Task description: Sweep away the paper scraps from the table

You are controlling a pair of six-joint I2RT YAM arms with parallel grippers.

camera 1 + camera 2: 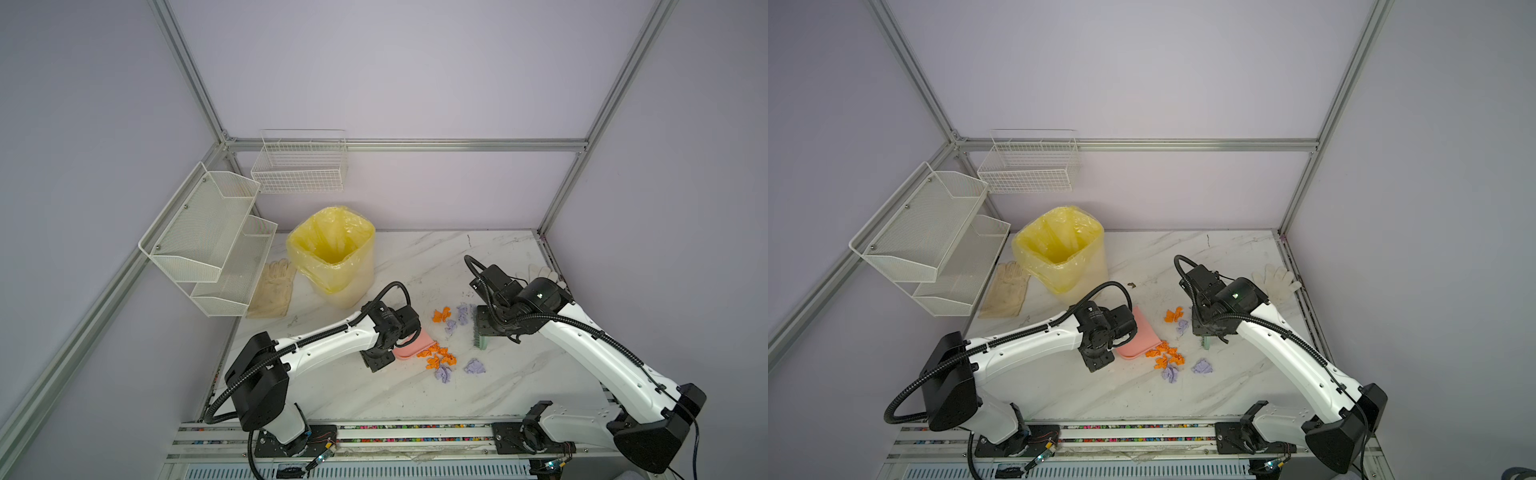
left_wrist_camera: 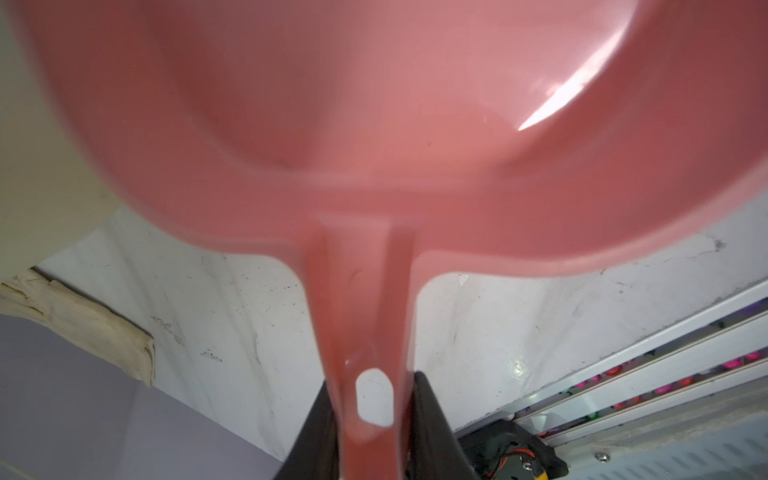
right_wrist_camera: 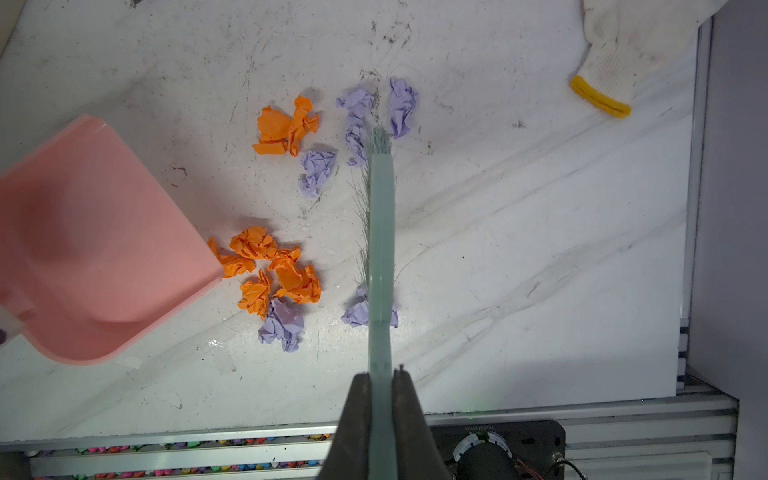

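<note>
Paper scraps (image 3: pixel 274 266) lie on the table (image 3: pixel 519 249) between pink dustpan (image 3: pixel 95 249), clamped in left gripper (image 2: pixel 374 415), and green brush (image 3: pixel 380 232), pinched in right gripper (image 3: pixel 380 399); sweep now and you may strand 1 purple wad (image 3: pixel 402 106) behind the brush

both top views are evenly, softly lit from overhead and a little dim; the pale walls fade to grey in the corners and the frame posts lean outward toward the edges. the arms throw only faint, diffuse shadows on the table (image 1: pixel 415 395). the yellow bin liner (image 1: pixel 332 241) is the brightest patch. in the left wrist view the pink dustpan (image 2: pixel 374 124) fills the frame out of focus, with a sharp white glare streak across it. the right wrist view is bright and crisp on the paper scraps (image 3: pixel 286 266), each with a short soft shadow, while the brush (image 3: pixel 380 249) blurs nearest the lens.
</note>
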